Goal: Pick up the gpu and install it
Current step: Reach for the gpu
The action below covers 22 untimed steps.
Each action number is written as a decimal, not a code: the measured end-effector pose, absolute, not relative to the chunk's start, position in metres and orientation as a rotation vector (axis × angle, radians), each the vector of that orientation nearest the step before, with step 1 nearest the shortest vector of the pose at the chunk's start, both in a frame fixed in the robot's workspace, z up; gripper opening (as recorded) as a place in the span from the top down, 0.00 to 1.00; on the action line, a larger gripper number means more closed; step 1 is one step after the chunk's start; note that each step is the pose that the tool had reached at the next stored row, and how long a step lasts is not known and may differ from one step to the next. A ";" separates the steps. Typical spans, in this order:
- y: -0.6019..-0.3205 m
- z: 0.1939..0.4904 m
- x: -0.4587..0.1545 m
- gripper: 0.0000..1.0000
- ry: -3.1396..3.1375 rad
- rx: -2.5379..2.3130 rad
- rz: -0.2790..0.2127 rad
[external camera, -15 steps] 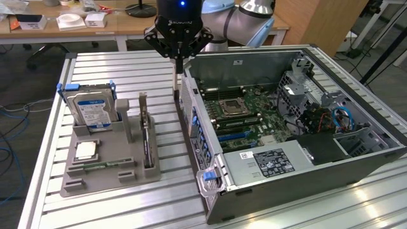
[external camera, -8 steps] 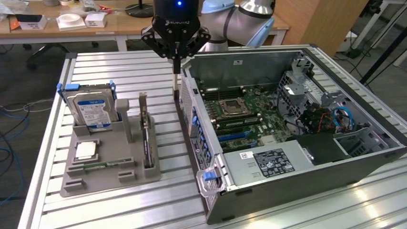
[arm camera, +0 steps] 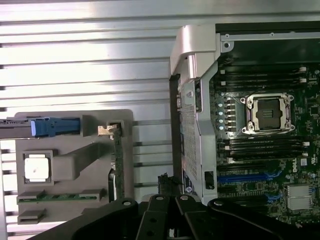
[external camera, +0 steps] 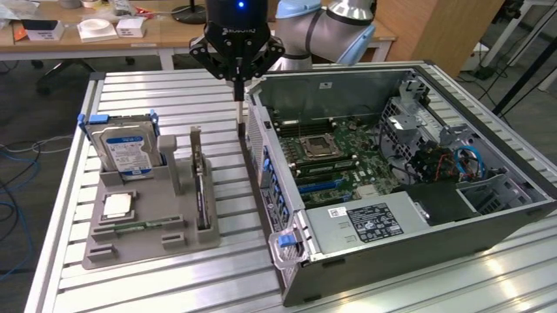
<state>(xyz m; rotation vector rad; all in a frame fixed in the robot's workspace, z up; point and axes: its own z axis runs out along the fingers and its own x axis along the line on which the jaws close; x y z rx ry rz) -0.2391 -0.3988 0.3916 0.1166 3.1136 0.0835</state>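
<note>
while my end effector [external camera: 240, 116] hangs pressed together and empty above the gap between the tray [external camera: 130, 246] and the open computer case [external camera: 418, 261], the gpu [external camera: 199, 189] stands on edge in its tray slot, unpicked. i judge grasping needs it spread over the card's top edge; the tray post [external camera: 179, 171] and hard drive [external camera: 127, 149] crowd beside.

gpu [arm camera: 118, 160] end behind tool [arm camera: 167, 212], PC [arm camera: 200, 50] cropped
</note>
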 end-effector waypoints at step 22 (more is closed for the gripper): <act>-0.399 0.392 -0.251 0.89 3.114 0.116 0.084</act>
